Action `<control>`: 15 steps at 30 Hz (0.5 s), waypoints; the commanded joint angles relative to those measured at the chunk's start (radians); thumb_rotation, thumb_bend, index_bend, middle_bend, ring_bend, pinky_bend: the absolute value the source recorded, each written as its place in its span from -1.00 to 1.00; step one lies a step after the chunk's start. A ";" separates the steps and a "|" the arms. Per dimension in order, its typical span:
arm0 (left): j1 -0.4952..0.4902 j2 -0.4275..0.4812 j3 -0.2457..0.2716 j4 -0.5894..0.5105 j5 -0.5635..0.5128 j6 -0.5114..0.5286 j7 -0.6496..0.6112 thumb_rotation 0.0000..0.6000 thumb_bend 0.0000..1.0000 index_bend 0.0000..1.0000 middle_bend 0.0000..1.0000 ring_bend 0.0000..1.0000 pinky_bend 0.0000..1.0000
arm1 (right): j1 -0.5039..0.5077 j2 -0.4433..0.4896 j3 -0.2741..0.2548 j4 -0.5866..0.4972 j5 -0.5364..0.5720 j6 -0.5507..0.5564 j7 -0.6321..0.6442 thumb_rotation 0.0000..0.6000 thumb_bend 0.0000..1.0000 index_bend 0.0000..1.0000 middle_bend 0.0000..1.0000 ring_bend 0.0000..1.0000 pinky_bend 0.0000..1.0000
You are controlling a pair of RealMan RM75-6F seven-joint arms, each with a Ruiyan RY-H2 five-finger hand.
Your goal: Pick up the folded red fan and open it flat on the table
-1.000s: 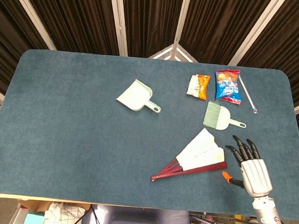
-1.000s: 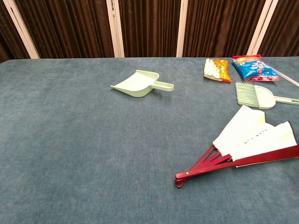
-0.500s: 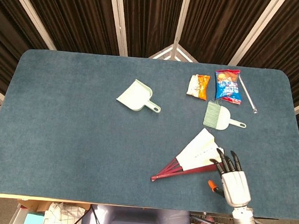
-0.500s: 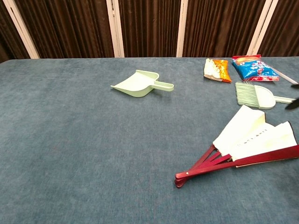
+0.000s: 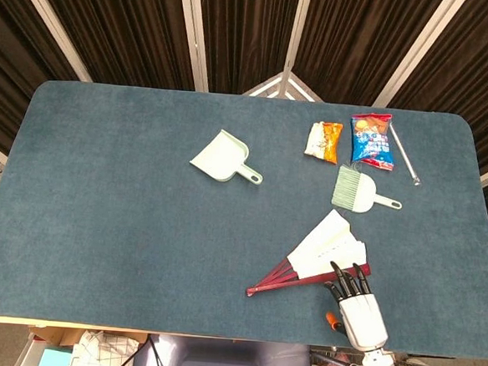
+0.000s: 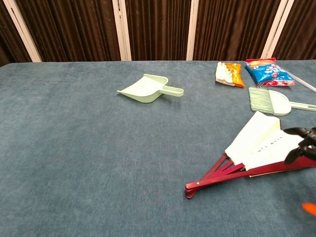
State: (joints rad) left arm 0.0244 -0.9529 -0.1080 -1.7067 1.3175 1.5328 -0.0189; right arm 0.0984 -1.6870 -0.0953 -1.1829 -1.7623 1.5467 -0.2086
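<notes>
Blue felt-covered table (image 5: pixel 99 223), seen from the head view. Left to right across it:

Pale green plastic dustpan (image 5: pixel 222 157) near centre, handle pointing to 4 o'clock.

Partly opened fan with dark red ribs and white paper leaf (image 5: pixel 318 255) at 5 o'clock from the dustpan, lying flat on the felt; pivot end at lower left, leaf spread toward 1 o'clock. Not fully fanned out.

Orange and white snack packet (image 5: pixel 323 142) at 12 o'clock from the fan, well apart from it.

Pale green hand brush (image 5: pixel 356 191) between the packets and the fan, bristles to the left, handle toward 3 o'clock.

White right hand with black fingers (image 5: pixel 355 295) at the near table edge, fingers apart and stretched toward 12 o'clock, tips over the fan's lowest red rib; gripping nothing. Touching or just above: cannot tell. Seen in the chest view at the far right edge (image 6: pixel 303 143).

Blue and red snack bag (image 5: pixel 372 140) just beside the orange packet.

Thin silver metal rod (image 5: pixel 403 154) just right of the blue bag, running toward 5 o'clock.

Left hand outside both views.
</notes>
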 commanded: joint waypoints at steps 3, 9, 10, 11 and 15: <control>0.000 -0.002 -0.001 -0.001 -0.001 0.002 0.005 1.00 -0.68 -0.78 -1.00 -1.00 -0.89 | 0.023 -0.045 0.014 0.042 0.002 -0.034 -0.011 1.00 -0.57 -0.24 -0.77 -0.56 -0.81; -0.001 -0.003 -0.004 0.003 -0.011 0.000 0.004 1.00 -0.68 -0.78 -1.00 -1.00 -0.89 | 0.049 -0.092 0.044 0.082 0.019 -0.062 -0.012 1.00 -0.55 -0.24 -0.77 -0.55 -0.81; -0.001 -0.003 -0.005 0.003 -0.013 -0.002 0.003 1.00 -0.68 -0.78 -1.00 -1.00 -0.89 | 0.054 -0.100 0.050 0.088 0.021 -0.064 -0.011 1.00 -0.55 -0.24 -0.77 -0.55 -0.81; -0.002 -0.003 -0.005 0.003 -0.015 -0.003 0.002 1.00 -0.68 -0.78 -1.00 -1.00 -0.89 | 0.058 -0.106 0.055 0.095 0.022 -0.066 -0.011 1.00 -0.55 -0.24 -0.77 -0.55 -0.81; -0.002 -0.003 -0.007 0.004 -0.019 -0.005 0.001 1.00 -0.68 -0.78 -1.00 -1.00 -0.89 | 0.078 -0.128 0.076 0.120 0.029 -0.075 -0.015 1.00 -0.50 -0.24 -0.77 -0.55 -0.81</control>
State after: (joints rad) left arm 0.0221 -0.9556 -0.1144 -1.7030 1.2987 1.5275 -0.0180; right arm 0.1711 -1.8096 -0.0242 -1.0693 -1.7367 1.4760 -0.2220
